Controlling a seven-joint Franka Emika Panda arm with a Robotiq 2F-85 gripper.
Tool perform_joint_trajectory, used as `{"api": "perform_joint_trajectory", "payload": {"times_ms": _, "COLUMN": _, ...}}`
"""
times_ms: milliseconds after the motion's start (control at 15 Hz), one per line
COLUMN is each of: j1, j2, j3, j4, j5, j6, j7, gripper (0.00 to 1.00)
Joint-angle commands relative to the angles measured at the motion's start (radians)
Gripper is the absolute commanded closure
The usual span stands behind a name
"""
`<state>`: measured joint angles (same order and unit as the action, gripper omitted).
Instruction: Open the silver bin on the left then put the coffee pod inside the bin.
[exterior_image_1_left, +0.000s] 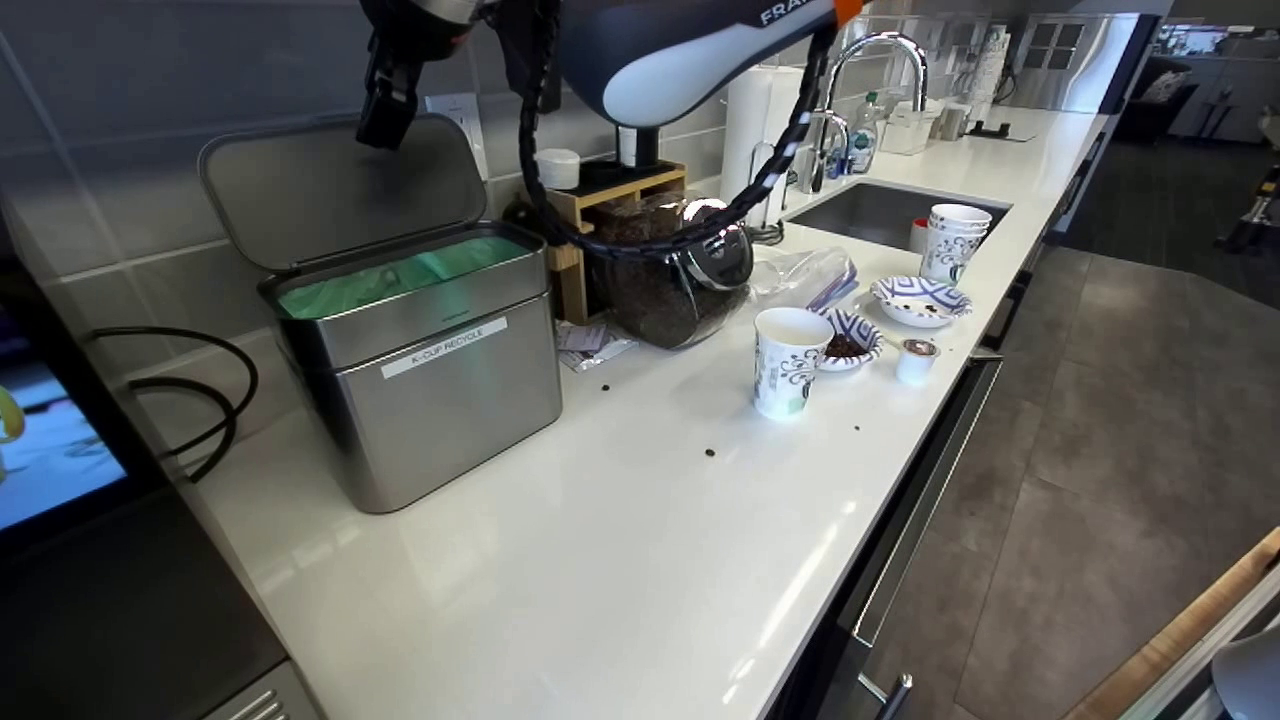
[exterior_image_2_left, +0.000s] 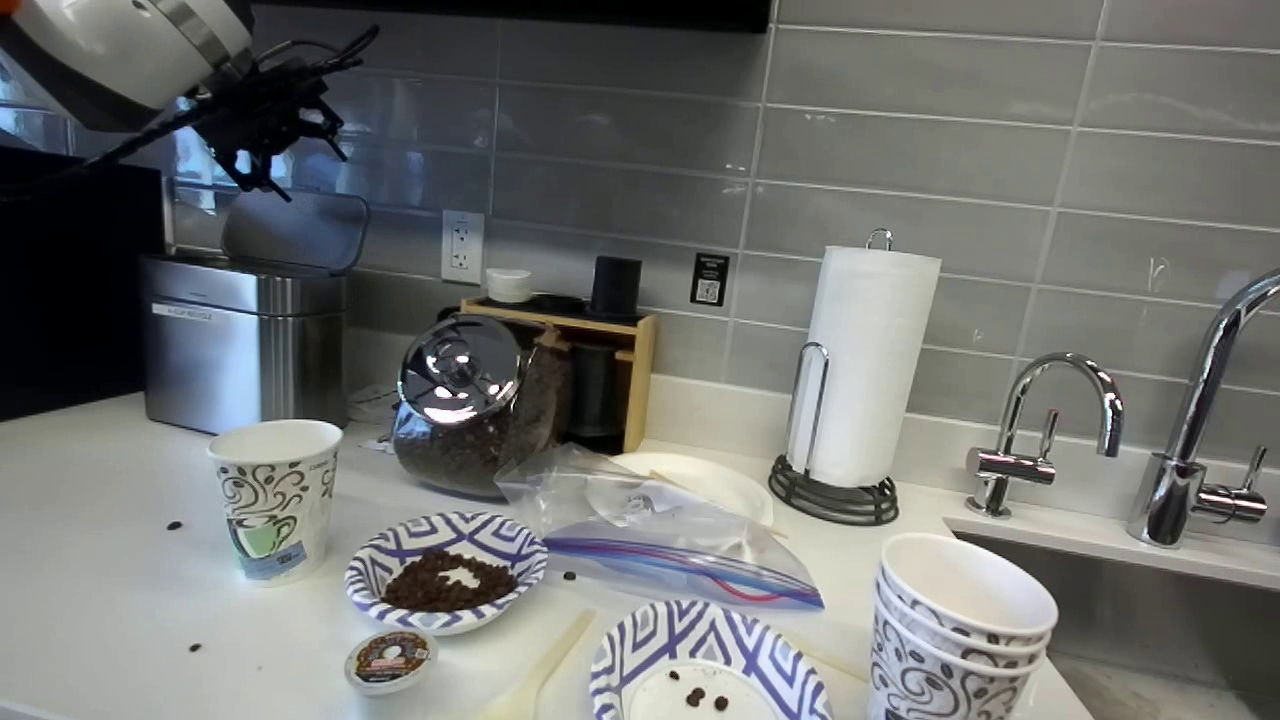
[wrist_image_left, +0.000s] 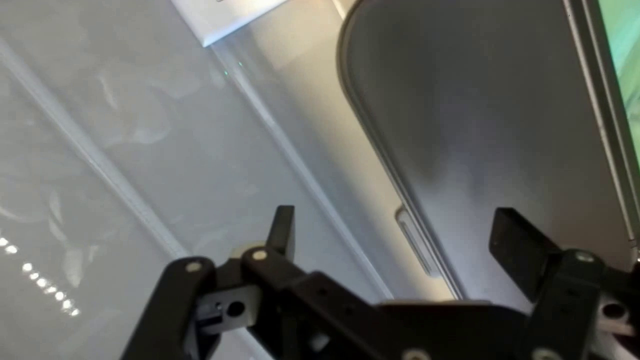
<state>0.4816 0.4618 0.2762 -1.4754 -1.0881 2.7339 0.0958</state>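
Note:
The silver bin (exterior_image_1_left: 460, 400) stands on the counter against the tiled wall, also in an exterior view (exterior_image_2_left: 235, 350). Its lid (exterior_image_1_left: 345, 190) is raised and tilted back, and the green liner (exterior_image_1_left: 410, 272) shows. The wrist view shows the lid (wrist_image_left: 465, 125) and a strip of liner (wrist_image_left: 622, 45). My gripper (wrist_image_left: 392, 220) is open with nothing between its fingers. It is above the bin by the raised lid, as both exterior views show (exterior_image_1_left: 385, 125) (exterior_image_2_left: 314, 172). The coffee pod (exterior_image_1_left: 916, 362) stands upright near the counter's front edge, also in an exterior view (exterior_image_2_left: 390, 660).
A paper cup (exterior_image_1_left: 787, 365) and a bowl of coffee beans (exterior_image_2_left: 450, 610) stand near the pod. A glass jar (exterior_image_1_left: 660, 290) and a wooden box (exterior_image_1_left: 575, 255) stand beside the bin. A dark screen (exterior_image_1_left: 60, 430) is at the bin's other side. Stacked cups (exterior_image_2_left: 955, 640) stand by the sink.

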Motion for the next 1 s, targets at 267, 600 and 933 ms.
{"api": "perform_joint_trajectory", "payload": {"times_ms": 267, "j1": 0.012, "j2": 0.017, "j3": -0.006, "j4": 0.030, "j5": -0.010, "j6": -0.004, "j7": 0.021, "gripper": 0.00}}
{"api": "perform_joint_trajectory", "payload": {"times_ms": 600, "j1": -0.019, "j2": -0.018, "j3": 0.031, "j4": -0.020, "j5": 0.070, "j6": -0.013, "j7": -0.016, "gripper": 0.00}}
{"api": "perform_joint_trajectory", "payload": {"times_ms": 933, "j1": -0.048, "j2": -0.085, "j3": 0.064, "j4": -0.099, "j5": 0.180, "j6": -0.051, "j7": -0.032, "gripper": 0.00}}
